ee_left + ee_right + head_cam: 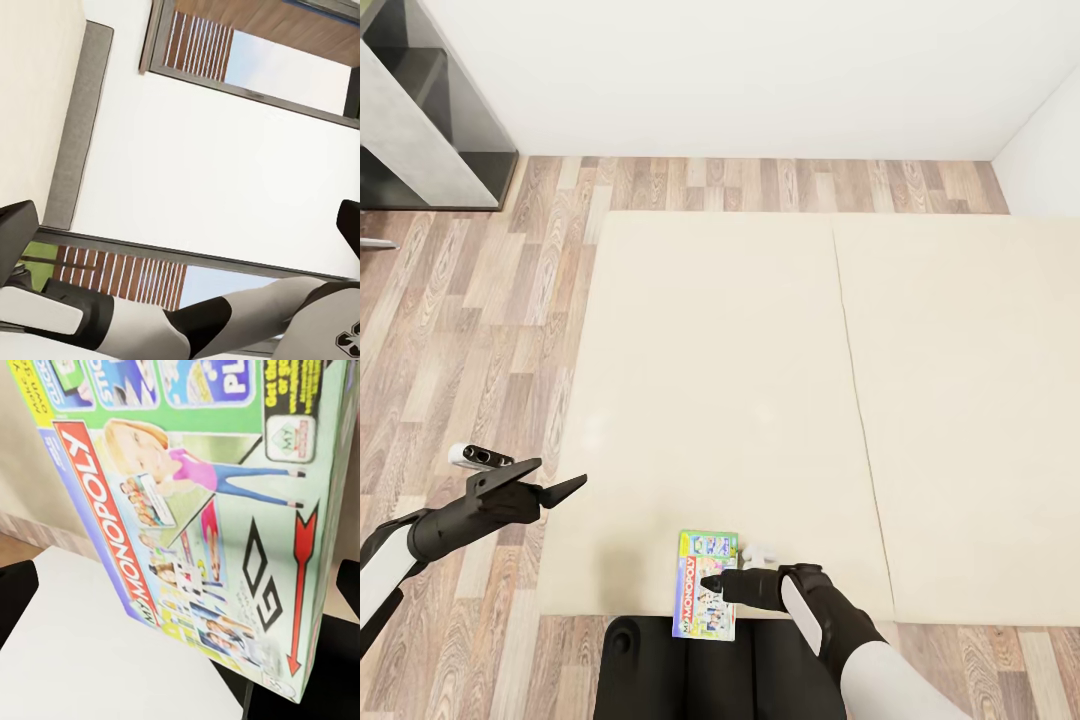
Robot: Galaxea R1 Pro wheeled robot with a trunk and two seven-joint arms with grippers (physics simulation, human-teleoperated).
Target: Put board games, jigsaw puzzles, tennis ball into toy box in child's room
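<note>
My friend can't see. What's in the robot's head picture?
A Monopoly box lies at the near edge of a cream bed, with the right end effector on it. The left end effector hangs open over the wooden floor.

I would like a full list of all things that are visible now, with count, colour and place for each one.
Monopoly box: one, green with red, blue and yellow print, on the bed's near edge, at the right gripper.
Bed: one, cream, one seam line, middle of the head view.
Floor: wood planks, brown and grey, around the bed.
Cabinet: one, dark grey with paler grey panel, far left corner.
Walls: white, behind the bed.
Windows: two, grey frames, in the left wrist view.
Left gripper: one, black, open, over the floor left of the bed.
Right gripper: one, black, at the Monopoly box.
</note>
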